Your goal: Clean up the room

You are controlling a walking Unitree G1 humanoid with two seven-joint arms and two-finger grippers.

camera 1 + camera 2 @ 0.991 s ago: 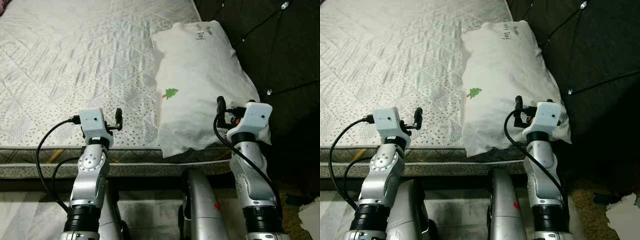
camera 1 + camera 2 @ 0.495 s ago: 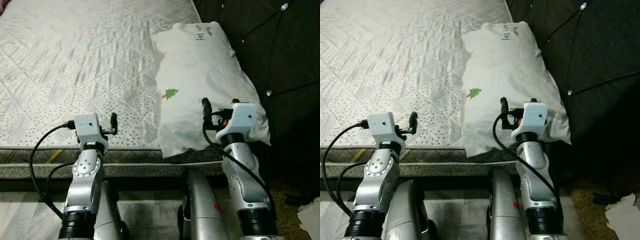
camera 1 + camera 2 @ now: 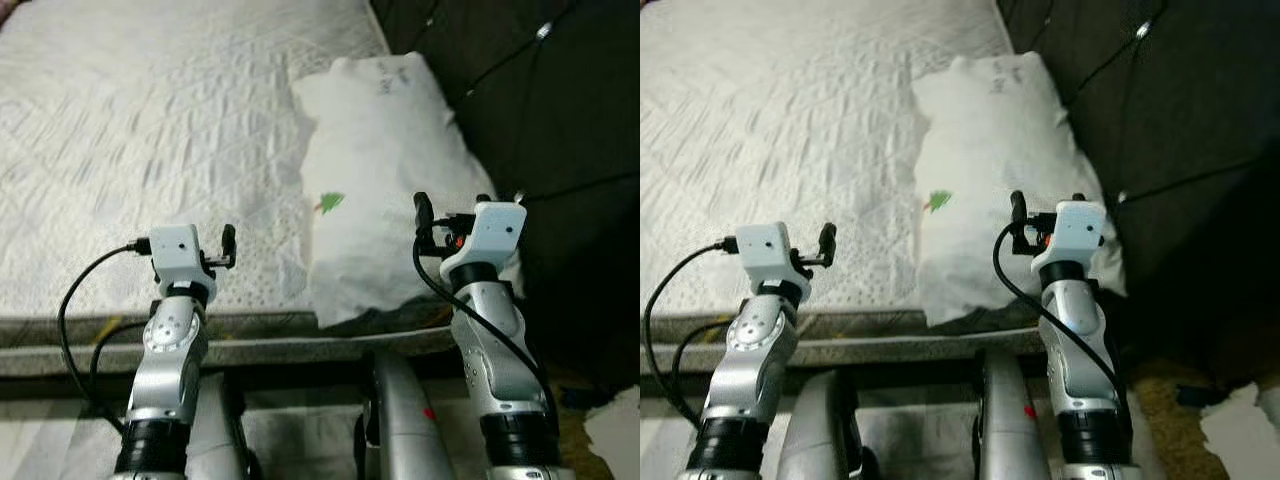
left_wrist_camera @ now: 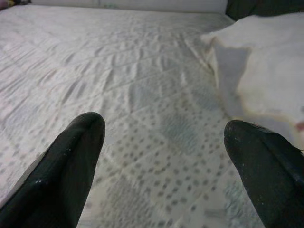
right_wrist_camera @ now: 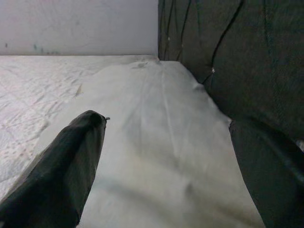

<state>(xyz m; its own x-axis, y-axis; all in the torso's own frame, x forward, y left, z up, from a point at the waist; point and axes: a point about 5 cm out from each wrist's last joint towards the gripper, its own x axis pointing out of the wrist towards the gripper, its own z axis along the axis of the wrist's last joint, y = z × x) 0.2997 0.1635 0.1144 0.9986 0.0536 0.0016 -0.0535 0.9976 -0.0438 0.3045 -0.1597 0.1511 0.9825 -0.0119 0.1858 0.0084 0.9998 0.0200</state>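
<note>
A bare quilted mattress (image 3: 170, 120) spreads across the left and middle of the scene, its near edge running just in front of the robot. The left gripper (image 4: 164, 161) is held low over the near part of the mattress, close to that edge; its jaws stand wide open with nothing between them, and the dotted quilting shows in the gap. A black cable (image 3: 85, 300) loops from the left wrist down beside the silver arm.

To the right lies a white pillow (image 3: 390, 170), lengthwise along the right side of the mattress and touching the dark tufted headboard (image 3: 540, 120) on its far right side. It bears a small green mark (image 3: 328, 203) on its left half and some dark writing near its far end, too blurred to read. Its near end reaches the mattress edge.

The right gripper (image 5: 166, 161) hovers over the near end of the pillow, jaws wide apart and empty, pointing along the pillow's length. Crumpled white paper (image 3: 615, 440) lies on the floor at the near right corner.
</note>
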